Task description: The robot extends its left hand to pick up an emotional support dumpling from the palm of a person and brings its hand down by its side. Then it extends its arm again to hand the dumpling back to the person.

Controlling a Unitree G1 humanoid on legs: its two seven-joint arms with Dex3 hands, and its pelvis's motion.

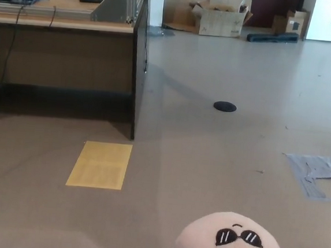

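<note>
Nearest our camera sits the dumpling (232,241), a pale pink plush with sunglasses stitched on its face, at the bottom edge of the head view, right of centre. We judge it is being held up toward us, since it floats above the floor (220,163), but whatever supports it is cut off below the frame. Neither of our hands shows, so we cannot tell whether they are spread or closed, nor place things against them. No palm is visible either. Beyond lie a yellow mat (100,164), a desk (69,28) and cardboard boxes (220,19).
</note>
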